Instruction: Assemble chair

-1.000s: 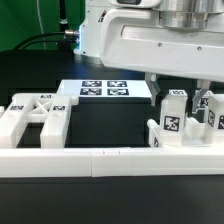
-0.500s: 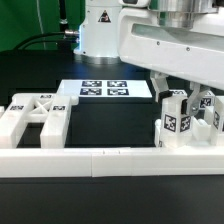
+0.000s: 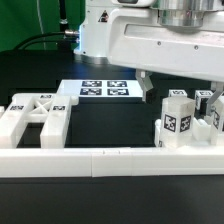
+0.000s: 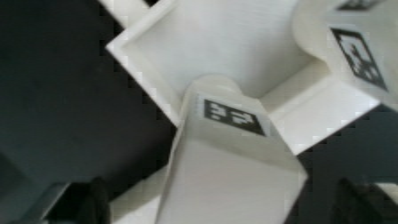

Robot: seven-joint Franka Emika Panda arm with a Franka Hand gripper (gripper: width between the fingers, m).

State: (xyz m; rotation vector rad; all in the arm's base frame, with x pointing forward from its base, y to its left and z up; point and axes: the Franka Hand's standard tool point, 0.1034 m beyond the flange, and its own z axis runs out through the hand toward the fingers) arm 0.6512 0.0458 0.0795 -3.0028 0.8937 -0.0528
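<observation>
**Chair**, unassembled: chunky matte-white plastic parts, several with black-and-white square tags.

- **Frame** (image 3: 35, 115): a wide, low part with crossed bars on its top face. It lies at the left middle of the exterior view, just behind the rail (image 3: 100, 160).
- **Blocks** (image 3: 180, 122): a tight group of upright parts at the right middle of the exterior view, also just behind the rail. The front one shows a tag on its near face; how the ones behind it touch cannot be told.
- **Leg** (image 4: 231, 165): seen in the wrist view, a long thick bar with one tag (image 4: 233, 116) near its far end. It runs out over angled white panels (image 4: 196, 50), with dark table on either side.

**Gripper** (image 4: 205, 205): in the wrist view its jaws stand wide apart. One dark finger (image 4: 45, 205) shows on each side of the leg, with a gap between each finger and the white surface. It grips nothing and touches nothing that can be seen. In the exterior view the arm (image 3: 170, 45) fills the upper right above the blocks and both gripper fingers show below it.

**Surroundings**: black table (image 3: 110, 125). The marker board (image 3: 105, 90) lies flat at centre, behind the parts.
</observation>
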